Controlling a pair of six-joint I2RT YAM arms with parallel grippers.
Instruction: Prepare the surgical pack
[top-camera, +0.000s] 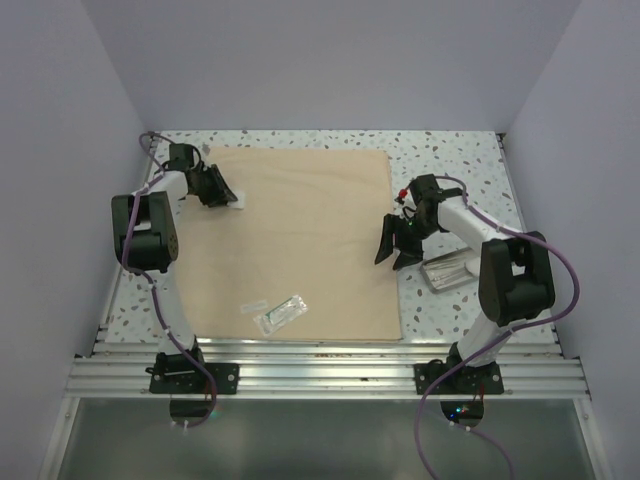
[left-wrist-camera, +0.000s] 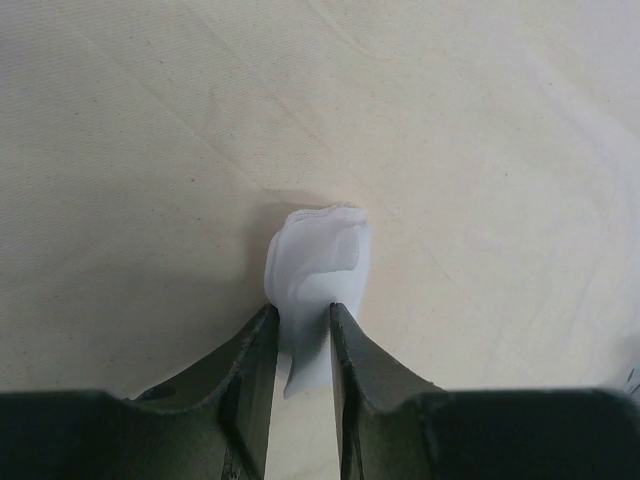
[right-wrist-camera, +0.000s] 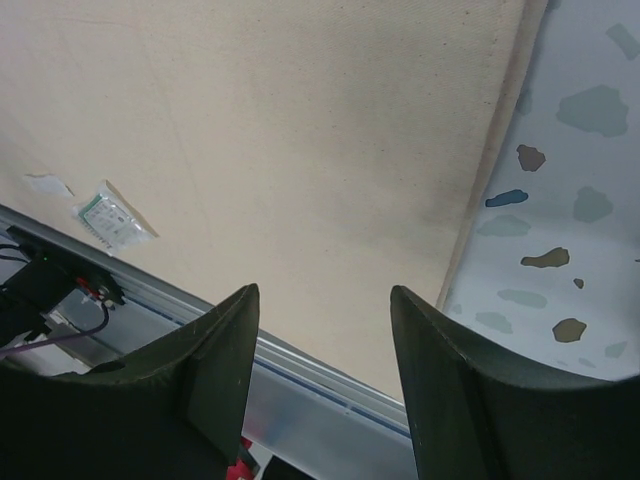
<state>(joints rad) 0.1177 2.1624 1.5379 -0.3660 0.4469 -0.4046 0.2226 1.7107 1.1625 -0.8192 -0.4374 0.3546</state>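
Note:
The surgical pack (top-camera: 300, 240) is a big tan cloth sheet spread flat on the table; it also fills the left wrist view (left-wrist-camera: 450, 150) and most of the right wrist view (right-wrist-camera: 280, 130). My left gripper (top-camera: 232, 198) is at the sheet's far left edge. Its jaws (left-wrist-camera: 302, 315) are closing on a small folded white gauze piece (left-wrist-camera: 318, 260) that rests on the cloth. My right gripper (top-camera: 395, 255) hangs open over the sheet's right edge, with nothing between its fingers (right-wrist-camera: 325, 300).
A small shiny metal tray (top-camera: 450, 270) lies on the speckled tabletop right of the sheet, beside the right arm. A clear plastic pouch (top-camera: 282, 313) and a small white slip (top-camera: 252, 303) lie on the cloth near its front edge. Metal rails run along the near edge.

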